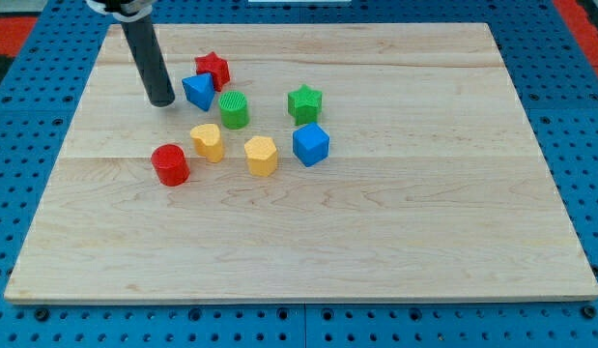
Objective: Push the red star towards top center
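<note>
The red star (213,69) lies in the board's upper left part, touching a blue block (198,92) just below and left of it. My tip (161,100) rests on the board just left of the blue block, and left and a little below the red star. A green cylinder (234,110) stands right of the blue block. A green star (304,102) sits further right.
A red cylinder (170,164), a yellow heart-like block (208,141), a yellow hexagonal block (262,155) and a blue cube (310,145) lie in a row below the cluster. The wooden board (424,222) sits on a blue perforated table.
</note>
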